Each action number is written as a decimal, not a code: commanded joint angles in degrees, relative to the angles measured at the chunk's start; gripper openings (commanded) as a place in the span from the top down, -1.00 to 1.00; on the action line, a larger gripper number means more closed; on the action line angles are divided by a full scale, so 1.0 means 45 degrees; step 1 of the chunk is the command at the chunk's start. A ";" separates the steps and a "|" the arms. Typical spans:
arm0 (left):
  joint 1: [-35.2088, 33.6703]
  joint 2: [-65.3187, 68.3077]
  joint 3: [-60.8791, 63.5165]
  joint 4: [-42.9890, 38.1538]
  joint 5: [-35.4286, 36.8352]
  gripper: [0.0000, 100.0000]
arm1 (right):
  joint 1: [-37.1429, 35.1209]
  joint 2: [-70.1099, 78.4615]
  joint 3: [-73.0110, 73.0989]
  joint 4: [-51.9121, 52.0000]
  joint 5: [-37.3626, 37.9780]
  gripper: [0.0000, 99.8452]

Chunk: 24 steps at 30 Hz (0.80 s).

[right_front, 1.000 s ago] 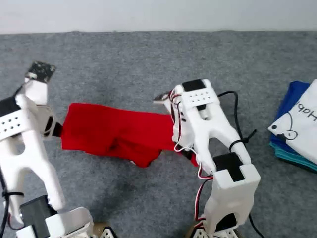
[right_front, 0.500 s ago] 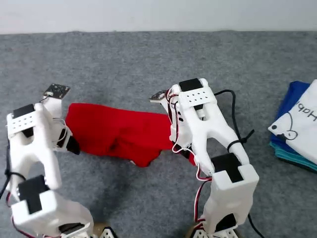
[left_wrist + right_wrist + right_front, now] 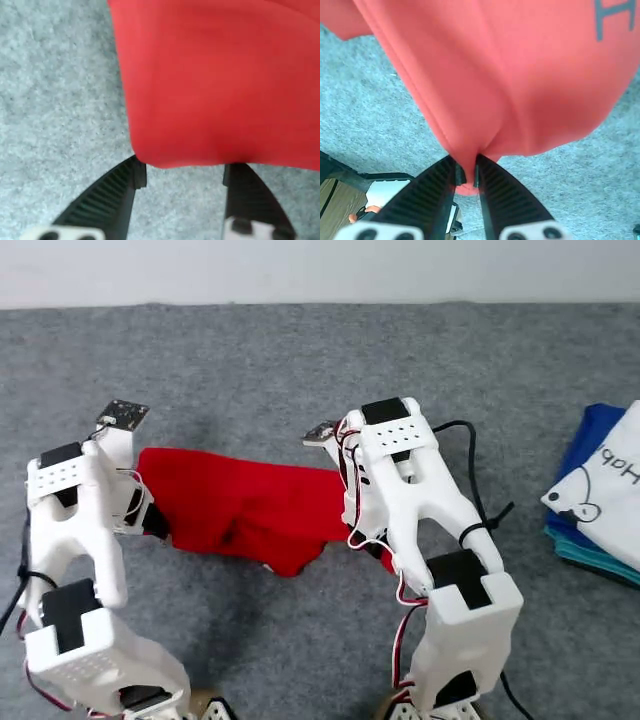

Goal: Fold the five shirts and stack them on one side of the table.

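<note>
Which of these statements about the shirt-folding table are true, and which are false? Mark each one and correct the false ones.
1. The right gripper is shut on a fold of the red shirt. True.
2. The left gripper is shut on the red shirt. False: it is open, with a finger on each side of the red shirt's edge.
3. A stack of folded shirts lies on the right arm's side of the table, with a white shirt on top. True.
4. The red shirt lies on the stack. False: it lies apart from the stack, between the two arms.
</note>
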 commanded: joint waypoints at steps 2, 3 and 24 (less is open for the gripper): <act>0.0234 -0.0020 -0.0400 -0.0274 0.0117 0.54 | -0.0029 -0.0830 -0.0527 0.0557 -0.0117 0.98; 0.0313 -0.0020 -0.0400 -0.0293 0.0117 0.56 | -0.0029 -0.0830 -0.0527 0.0557 -0.0117 0.98; 0.0684 0.1094 -0.2549 0.1641 0.0059 0.97 | 0.0010 -0.1416 -0.0547 0.0557 -0.0059 0.98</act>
